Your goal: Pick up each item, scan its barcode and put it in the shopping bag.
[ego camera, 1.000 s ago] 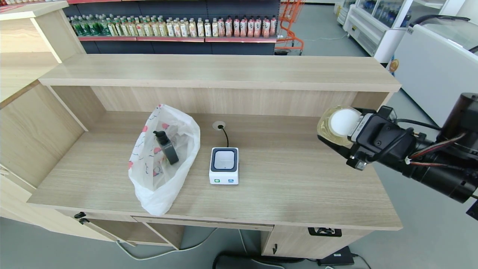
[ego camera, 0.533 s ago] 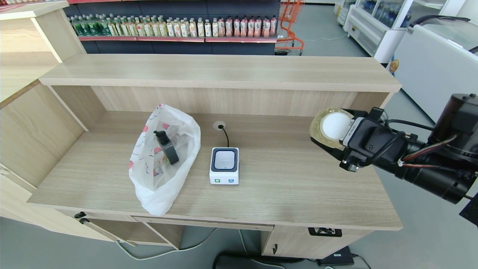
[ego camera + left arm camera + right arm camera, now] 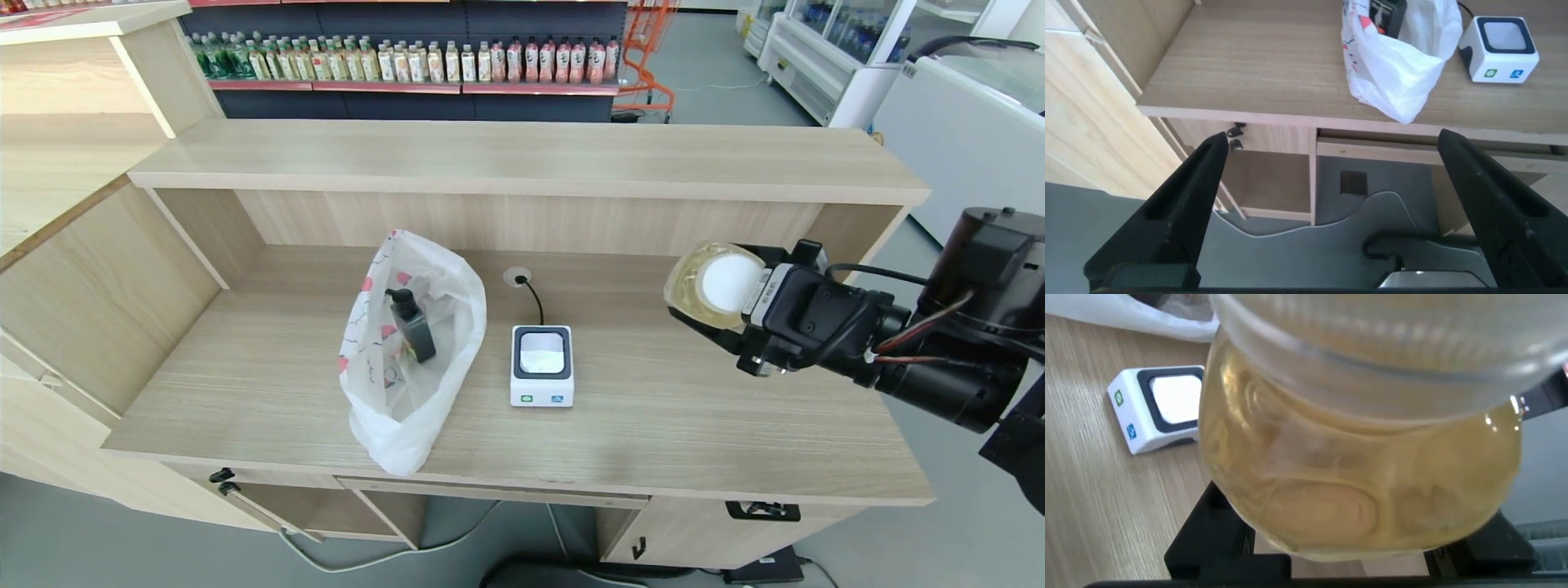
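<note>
Amber liquid in a clear round plastic jar with a white cap is my load, pinched between the fingers of the right gripper and held in the air to the right of the white box-shaped barcode scanner with its dark-framed window. Over the last second the arm has brought the jar in toward the scanner. The gap between them has clearly narrowed, though the jar is not over the window yet. The whole head view has also slid sideways, so I put the apparent drift of everything on the counter down to the camera. Just left of the scanner, the white translucent plastic shopping bag with red markings sits open on the pale wooden counter, with a black pump bottle already inside. My left gripper hangs with fingers spread and empty, out in front of the counter edge on the bag's side of the scanner. I judge the scan step is just beginning. I can't make out a barcode on the jar, so it may need turning before it reads.
</note>
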Motion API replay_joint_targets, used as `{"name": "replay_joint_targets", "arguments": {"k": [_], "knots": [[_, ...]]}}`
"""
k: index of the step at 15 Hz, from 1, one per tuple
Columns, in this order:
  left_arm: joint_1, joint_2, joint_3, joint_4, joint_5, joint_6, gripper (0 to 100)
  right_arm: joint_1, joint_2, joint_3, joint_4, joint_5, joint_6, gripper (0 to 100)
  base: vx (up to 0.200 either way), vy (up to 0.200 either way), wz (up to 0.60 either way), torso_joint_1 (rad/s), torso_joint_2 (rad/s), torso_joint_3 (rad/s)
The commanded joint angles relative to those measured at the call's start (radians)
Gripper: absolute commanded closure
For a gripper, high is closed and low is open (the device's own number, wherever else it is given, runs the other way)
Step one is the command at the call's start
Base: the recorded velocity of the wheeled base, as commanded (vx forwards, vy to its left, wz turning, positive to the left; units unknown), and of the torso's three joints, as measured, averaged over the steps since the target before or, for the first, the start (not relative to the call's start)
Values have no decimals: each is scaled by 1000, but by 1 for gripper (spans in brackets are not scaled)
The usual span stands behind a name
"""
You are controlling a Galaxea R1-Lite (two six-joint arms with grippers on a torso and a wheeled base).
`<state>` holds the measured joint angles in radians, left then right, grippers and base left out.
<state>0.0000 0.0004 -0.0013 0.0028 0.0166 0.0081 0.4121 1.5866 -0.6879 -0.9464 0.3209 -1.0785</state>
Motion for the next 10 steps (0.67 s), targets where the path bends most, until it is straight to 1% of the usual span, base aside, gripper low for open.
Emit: {"name": "replay_joint_targets", "arguments": {"k": [1,3,4,5,7,9,10], "knots": [[0,0,0,0,0,0,0,-65,70,-21,-23,64,-3,100,0,200,0,2,7,2],[0,0,0,0,0,1,0,-116,112,-33,-49,139,-4,100,0,200,0,0,-2,2],[0,0,0,0,0,1,0,-127,124,-35,-55,164,-4,100,0,200,0,-2,2,7],[0,0,0,0,0,1,0,-147,150,-38,-66,210,-4,100,0,200,0,7,2,2],[0,0,0,0,0,1,0,-154,181,-35,-81,247,-1,100,0,200,0,2,7,2],[0,0,0,0,0,1,0,-180,228,-30,-121,288,-1,100,0,0,0,0,0,0],[0,0,0,0,0,1,0,-210,260,-28,-160,326,0,100,0,0,0,0,0,0]]}}
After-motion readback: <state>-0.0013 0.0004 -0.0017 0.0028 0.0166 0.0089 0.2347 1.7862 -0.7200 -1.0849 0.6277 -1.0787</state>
